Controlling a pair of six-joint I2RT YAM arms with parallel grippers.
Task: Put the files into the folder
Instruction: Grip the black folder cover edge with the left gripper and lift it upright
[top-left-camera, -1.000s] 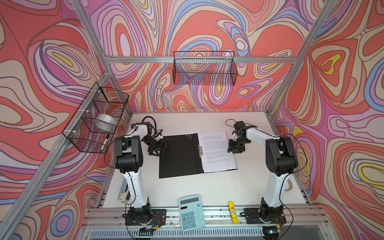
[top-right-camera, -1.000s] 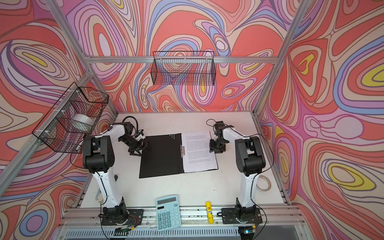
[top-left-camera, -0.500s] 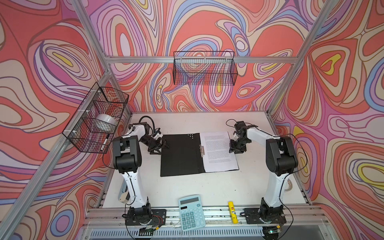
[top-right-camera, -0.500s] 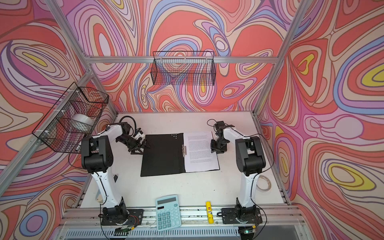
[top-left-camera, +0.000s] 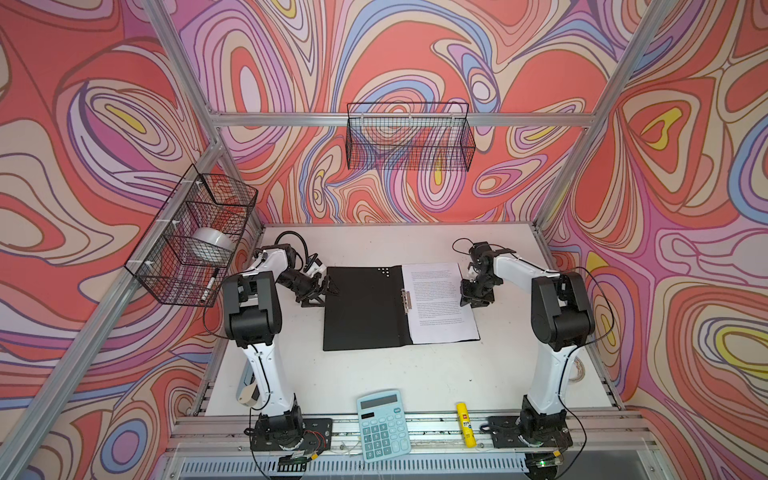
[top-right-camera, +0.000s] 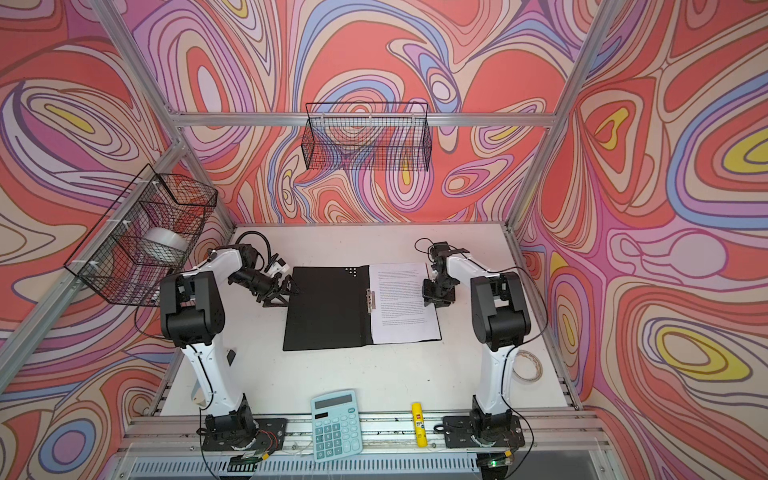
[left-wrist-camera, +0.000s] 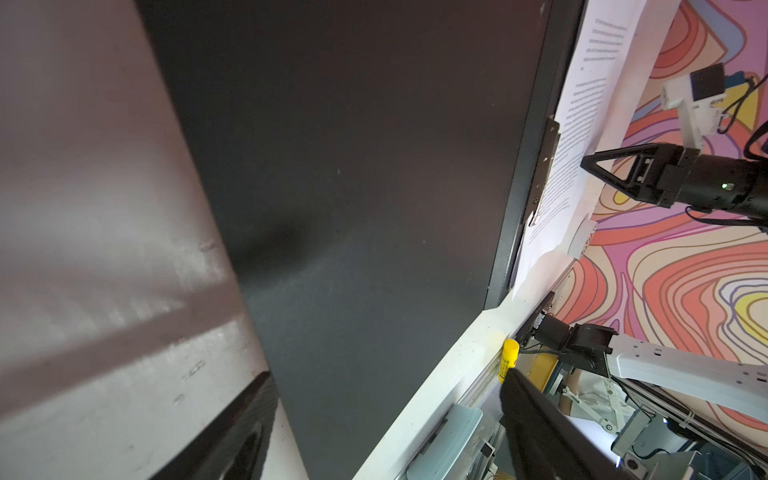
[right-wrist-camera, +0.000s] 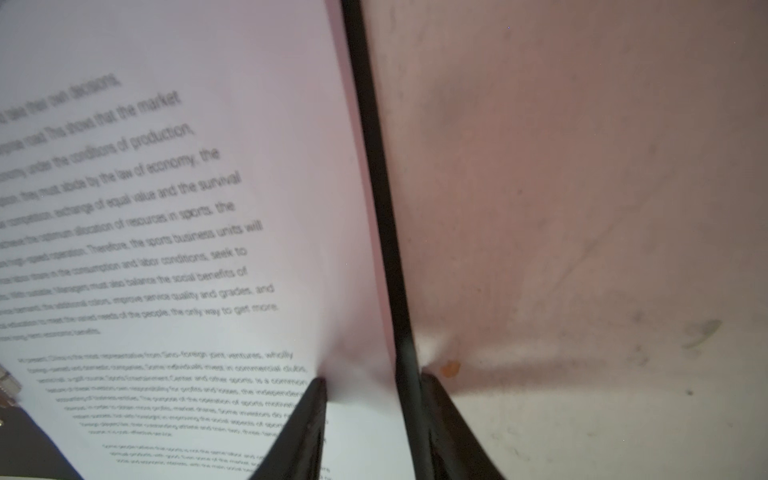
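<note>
Black folder (top-left-camera: 361, 307) flap's outer edge meets the left gripper (top-left-camera: 324, 296), jaws parted; the right gripper (top-left-camera: 471, 300), jaws apart, straddles the files (top-left-camera: 436, 307) edge.

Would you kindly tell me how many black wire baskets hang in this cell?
2. One basket hangs on the back rail, above the table; the other hangs on the left-side rail and holds a roll of tape. None appears hidden.

Top views bright, sharp — wrist close-ups blurred, dim.
</note>
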